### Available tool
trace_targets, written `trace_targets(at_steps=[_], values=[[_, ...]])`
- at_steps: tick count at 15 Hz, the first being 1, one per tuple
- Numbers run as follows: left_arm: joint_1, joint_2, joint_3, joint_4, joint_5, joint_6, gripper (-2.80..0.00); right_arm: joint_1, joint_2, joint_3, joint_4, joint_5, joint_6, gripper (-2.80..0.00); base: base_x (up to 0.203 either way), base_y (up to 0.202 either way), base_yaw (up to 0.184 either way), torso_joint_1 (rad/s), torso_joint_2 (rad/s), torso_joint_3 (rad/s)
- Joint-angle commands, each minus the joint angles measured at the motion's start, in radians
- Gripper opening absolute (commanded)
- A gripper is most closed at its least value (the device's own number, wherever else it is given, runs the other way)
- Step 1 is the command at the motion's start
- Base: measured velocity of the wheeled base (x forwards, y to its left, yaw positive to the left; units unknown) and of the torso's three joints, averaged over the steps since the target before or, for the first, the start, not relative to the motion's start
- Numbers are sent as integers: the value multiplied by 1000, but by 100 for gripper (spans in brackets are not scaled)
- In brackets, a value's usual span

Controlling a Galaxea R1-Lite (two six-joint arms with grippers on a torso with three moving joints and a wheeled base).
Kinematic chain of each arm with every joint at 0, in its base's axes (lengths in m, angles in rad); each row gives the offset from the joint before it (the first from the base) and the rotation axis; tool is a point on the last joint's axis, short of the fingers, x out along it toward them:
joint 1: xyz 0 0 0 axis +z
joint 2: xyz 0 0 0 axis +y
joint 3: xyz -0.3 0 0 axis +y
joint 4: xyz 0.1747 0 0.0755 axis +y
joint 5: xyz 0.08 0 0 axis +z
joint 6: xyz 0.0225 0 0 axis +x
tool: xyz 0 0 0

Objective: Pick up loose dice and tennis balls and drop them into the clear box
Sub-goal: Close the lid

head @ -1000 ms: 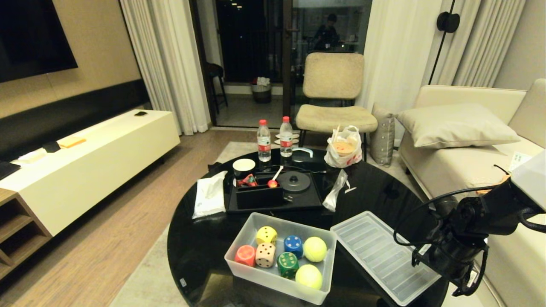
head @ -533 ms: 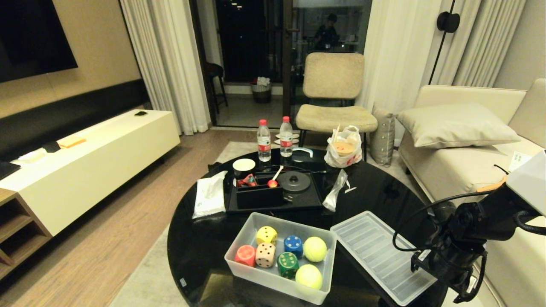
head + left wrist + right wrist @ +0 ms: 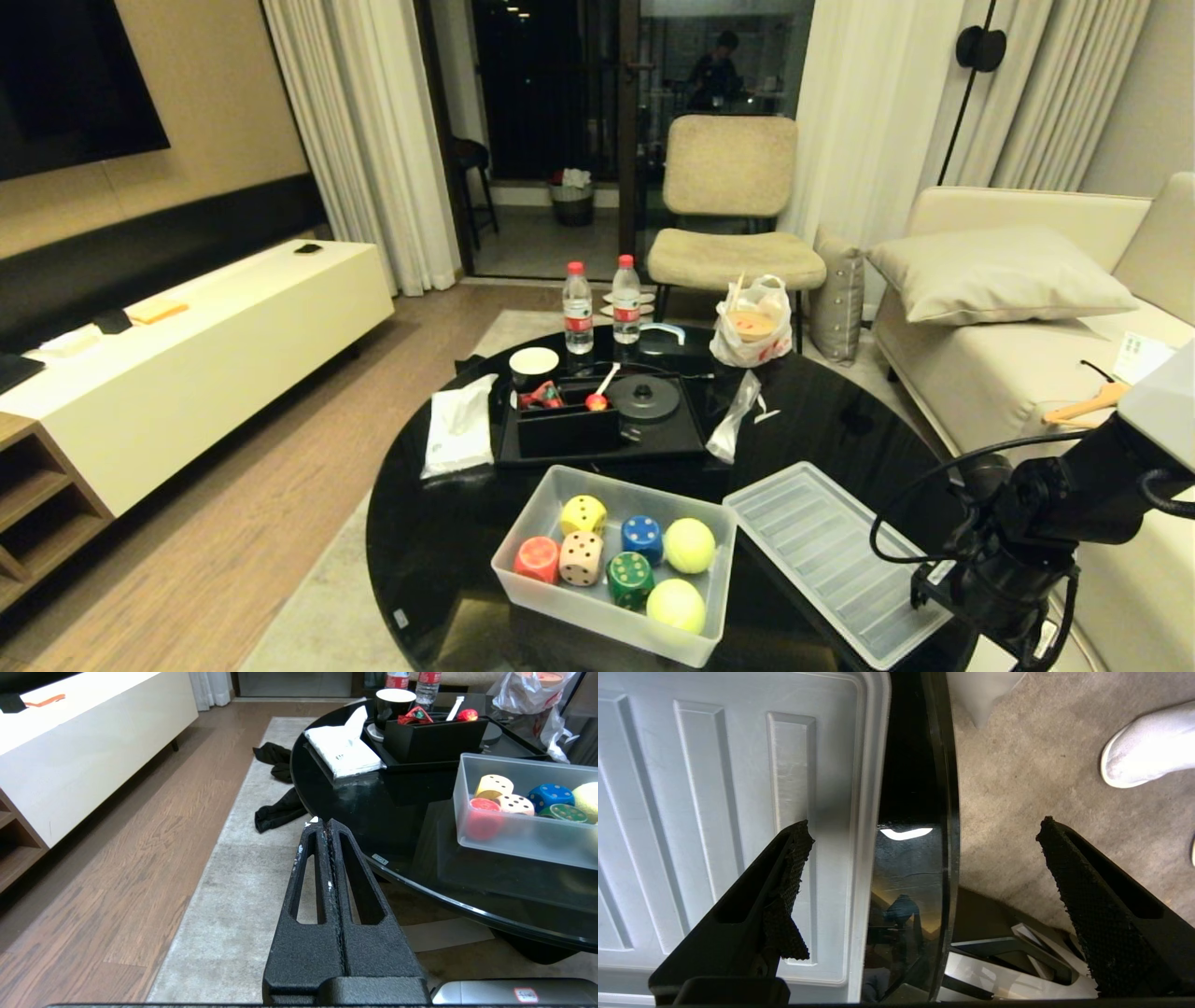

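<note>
The clear box (image 3: 700,597) sits on the near part of the round black table (image 3: 420,532), and it holds all the loose pieces: a yellow die (image 3: 583,513), a blue die (image 3: 642,537), a red die (image 3: 537,558), a tan die (image 3: 581,557) and a green die (image 3: 630,577), with two tennis balls (image 3: 689,545) on the box's right side, one behind the other. The ribbed lid (image 3: 831,560) lies flat on the table just right of the box, reaching the table's edge. The right gripper (image 3: 924,877) hangs over that edge with its fingers (image 3: 789,877) spread wide and empty; one finger is above the lid's rim, the other above the grey rug (image 3: 1017,788). A white shoe (image 3: 1148,751) stands on that rug. The left gripper (image 3: 329,826) is beside the table's left rim, held level well above the rug, its fingers pressed together on nothing. Behind the box stands a black tray (image 3: 672,443) carrying a small black box (image 3: 565,431).
</note>
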Motion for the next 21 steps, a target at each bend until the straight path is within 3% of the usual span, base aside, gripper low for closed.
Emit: trace_targets(at_steps=[1, 21], values=[[1, 1, 2, 0, -1, -2, -280, -1, 3, 3, 0, 2, 4, 0, 0, 0, 0, 0, 0, 0], [-1, 1, 2, 0, -1, 0, -280, 0, -50, 77, -26, 8, 5, 0, 0, 0, 0, 0, 0, 0]])
